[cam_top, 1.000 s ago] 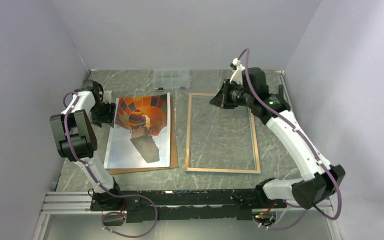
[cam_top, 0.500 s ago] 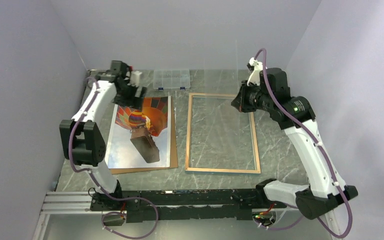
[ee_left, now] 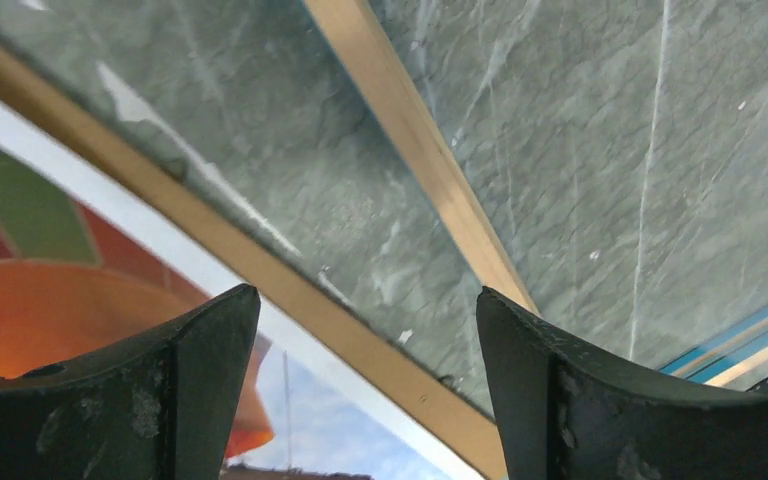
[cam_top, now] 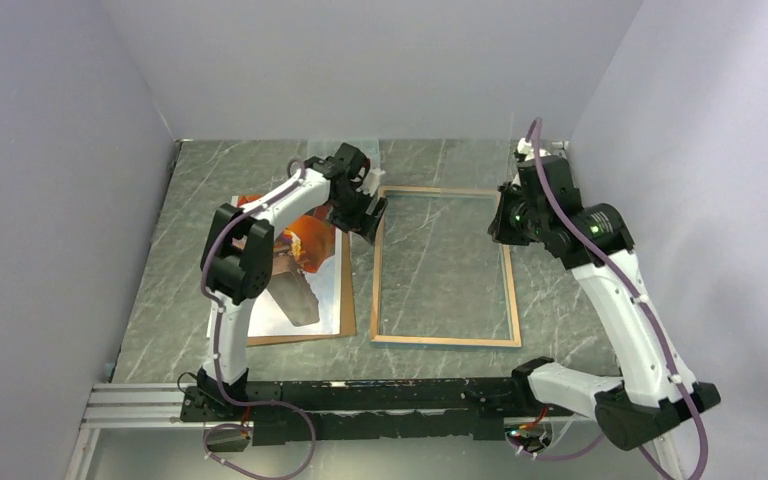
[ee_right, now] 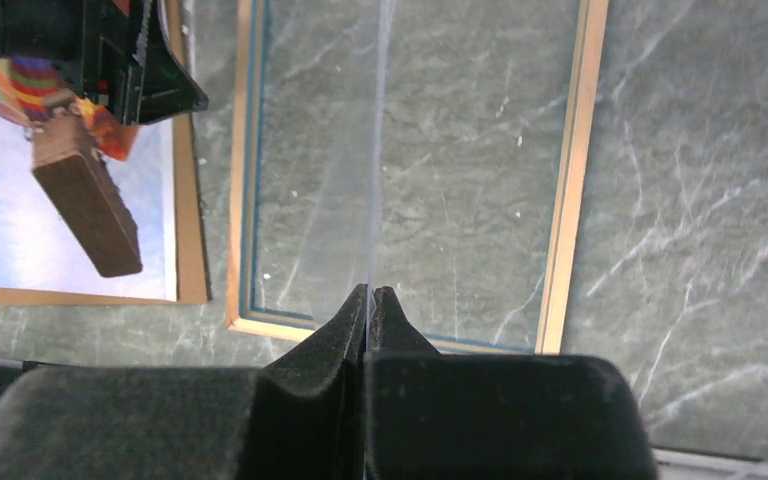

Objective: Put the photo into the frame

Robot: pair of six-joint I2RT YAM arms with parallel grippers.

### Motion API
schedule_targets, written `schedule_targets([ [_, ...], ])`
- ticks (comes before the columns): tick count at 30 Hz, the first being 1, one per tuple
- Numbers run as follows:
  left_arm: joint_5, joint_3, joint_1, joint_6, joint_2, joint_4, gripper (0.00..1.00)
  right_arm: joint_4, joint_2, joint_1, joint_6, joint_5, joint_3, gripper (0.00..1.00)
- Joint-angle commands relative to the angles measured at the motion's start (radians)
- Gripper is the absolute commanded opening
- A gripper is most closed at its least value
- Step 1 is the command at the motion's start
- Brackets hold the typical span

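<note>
Left gripper [cam_top: 368, 212] has swung from the photo's [cam_top: 300, 292] left edge to the frame's [cam_top: 509, 290] upper-left corner, jaws open and empty. Right gripper [ee_right: 370, 292] stays pinched on the lifted clear pane [ee_right: 358, 180]. Photo not yet picked up.

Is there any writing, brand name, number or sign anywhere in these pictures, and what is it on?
No text can be read in any view.
The photo shows only a balloon picture, no lettering.
The frame and the clear sheet pinched in the right claw are blank.
Nothing else in view carries legible marks.
</note>
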Motion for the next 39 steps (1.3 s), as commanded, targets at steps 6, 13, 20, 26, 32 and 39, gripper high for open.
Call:
schedule_targets([
  [6,0.052,0.094,-0.064,-0.098,0.096,0.069,0.82,-0.043,0.034,-0.002,0.017,0.015,0.039,0.0],
  [13,0.024,0.061,-0.081,-0.097,0.135,0.086,0.74,-0.019,0.033,-0.006,0.009,-0.014,0.002,0.0],
  [20,-0.08,-0.038,-0.081,-0.08,0.127,0.111,0.6,0.019,0.056,-0.005,0.012,-0.068,0.0,0.0],
  [26,-0.121,-0.11,-0.08,-0.073,0.097,0.132,0.54,0.057,0.081,-0.007,0.019,-0.099,0.0,0.0],
  [32,-0.121,-0.137,-0.069,-0.088,0.064,0.135,0.52,0.088,0.101,-0.007,0.021,-0.144,-0.016,0.0],
  [39,-0.107,-0.138,-0.036,-0.08,0.032,0.132,0.52,0.116,0.124,-0.008,0.031,-0.173,-0.015,0.0],
])
